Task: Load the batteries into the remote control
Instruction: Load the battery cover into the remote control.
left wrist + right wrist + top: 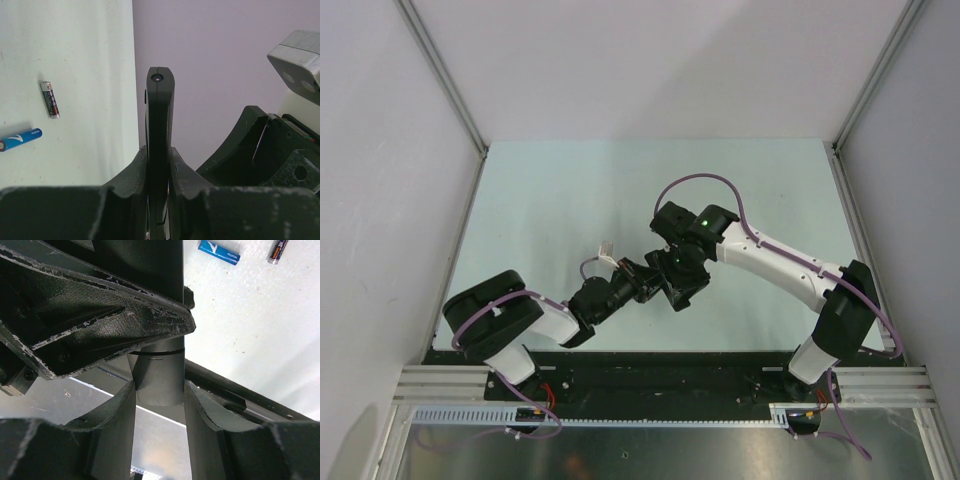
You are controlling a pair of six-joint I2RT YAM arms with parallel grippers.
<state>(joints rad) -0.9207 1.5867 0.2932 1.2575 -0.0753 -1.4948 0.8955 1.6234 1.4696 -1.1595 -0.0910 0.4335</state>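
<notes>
The remote control point(160, 110) is a slim black bar held off the table, seen edge-on in the left wrist view. My left gripper point(159, 155) is shut on its flat faces. My right gripper point(159, 390) is shut on one end of the remote point(157, 375), just under the left gripper's body point(100, 315). In the top view the two grippers meet at mid-table, left point(645, 283) and right point(678, 285), and hide the remote. A blue battery point(20, 139) and a dark grey battery with an orange end point(50, 99) lie loose on the table; both also show in the right wrist view, blue point(219, 252) and dark grey point(277, 251).
The pale green table point(550, 200) is walled by white panels at the back and sides. A black rail point(670, 370) and metal frame run along the near edge by the arm bases. The right gripper's body point(270, 150) fills the right of the left wrist view.
</notes>
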